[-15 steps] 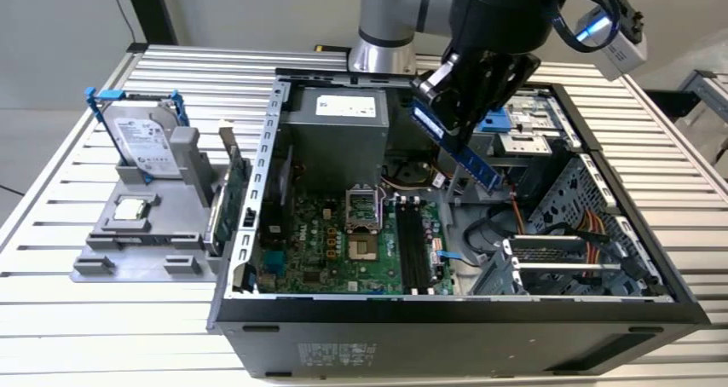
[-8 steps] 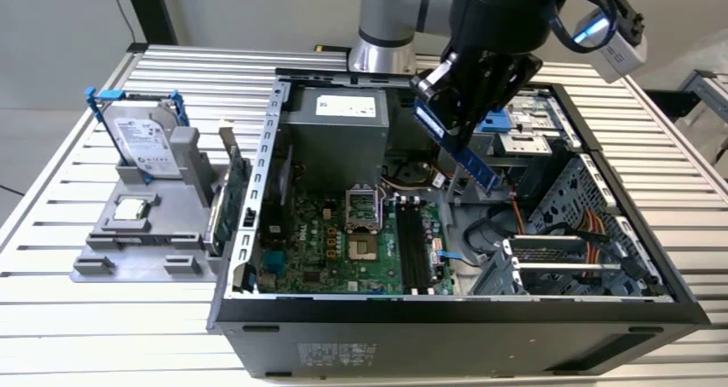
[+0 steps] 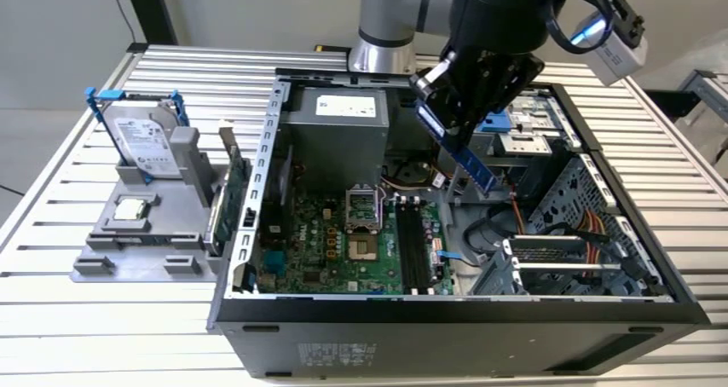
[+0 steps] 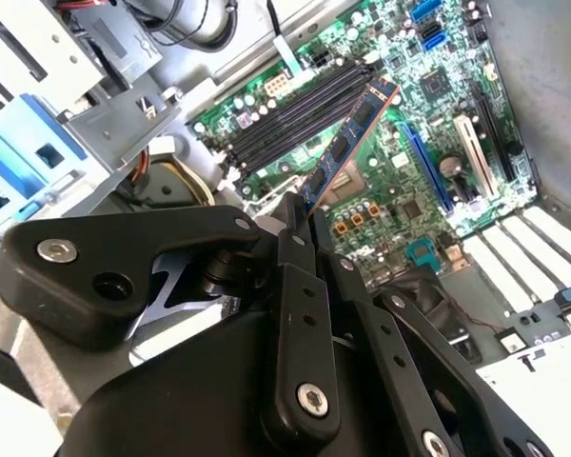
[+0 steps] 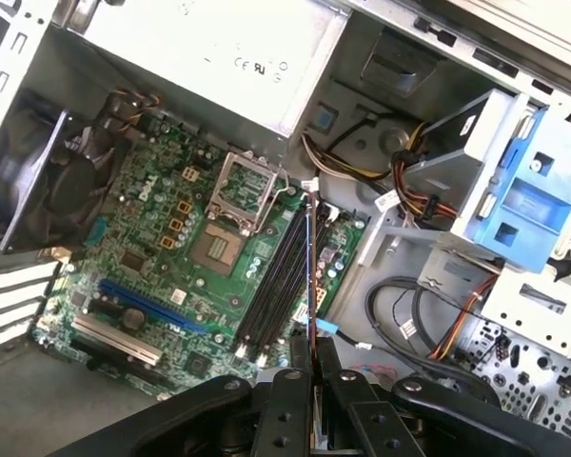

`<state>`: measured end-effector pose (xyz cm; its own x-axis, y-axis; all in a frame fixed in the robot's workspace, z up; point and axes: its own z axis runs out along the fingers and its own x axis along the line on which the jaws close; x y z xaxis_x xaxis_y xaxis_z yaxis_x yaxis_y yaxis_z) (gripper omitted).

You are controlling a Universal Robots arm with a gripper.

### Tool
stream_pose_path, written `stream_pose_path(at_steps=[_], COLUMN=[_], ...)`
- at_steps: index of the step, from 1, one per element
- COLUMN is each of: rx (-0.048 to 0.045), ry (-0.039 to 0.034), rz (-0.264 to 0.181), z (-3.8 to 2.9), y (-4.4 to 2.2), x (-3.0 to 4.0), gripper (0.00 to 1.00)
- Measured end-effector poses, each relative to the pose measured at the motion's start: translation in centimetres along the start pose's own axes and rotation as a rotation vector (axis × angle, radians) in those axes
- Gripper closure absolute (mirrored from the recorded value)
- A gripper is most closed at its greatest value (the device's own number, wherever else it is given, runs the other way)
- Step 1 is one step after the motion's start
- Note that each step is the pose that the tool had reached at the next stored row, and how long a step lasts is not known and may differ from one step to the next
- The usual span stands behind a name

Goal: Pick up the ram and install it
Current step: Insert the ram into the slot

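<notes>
One pincer (image 4: 303, 211) is pressed together on one ram (image 4: 347, 143), pinching it near the middle. The stick hangs tilted above the open case (image 3: 455, 340), clear of the board below it.

The ram is a long, thin, dark board that reads blue. In the second wrist view its flat face carries a row of black chips. In the first wrist view it stands edge-on as a thin line, lying along the black memory slots (image 5: 274, 286). There seem to be four of these, all bare.

Under it lies one green motherboard (image 5: 152, 248) with one square processor socket (image 5: 219, 249). One black fan (image 5: 38, 181) sits at the board's end, and one blue drive bracket (image 5: 533, 190) beyond the slots.

In the exterior view the case rests on a slatted bench (image 3: 114, 319). At that view's left one grey stand (image 3: 136, 251) holds one silver hard drive (image 3: 146, 140) with blue rails. One green card (image 3: 231, 204) stands upright between the stand and the case.
</notes>
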<state>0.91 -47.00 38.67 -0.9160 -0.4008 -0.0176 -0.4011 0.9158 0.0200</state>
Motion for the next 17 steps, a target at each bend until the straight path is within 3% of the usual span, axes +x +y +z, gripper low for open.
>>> stream_pose_path(at_steps=[17], rx=[0.0016], ry=[-0.0018], rz=[0.091], z=[0.0], y=[0.0], x=[0.0], gripper=[1.0])
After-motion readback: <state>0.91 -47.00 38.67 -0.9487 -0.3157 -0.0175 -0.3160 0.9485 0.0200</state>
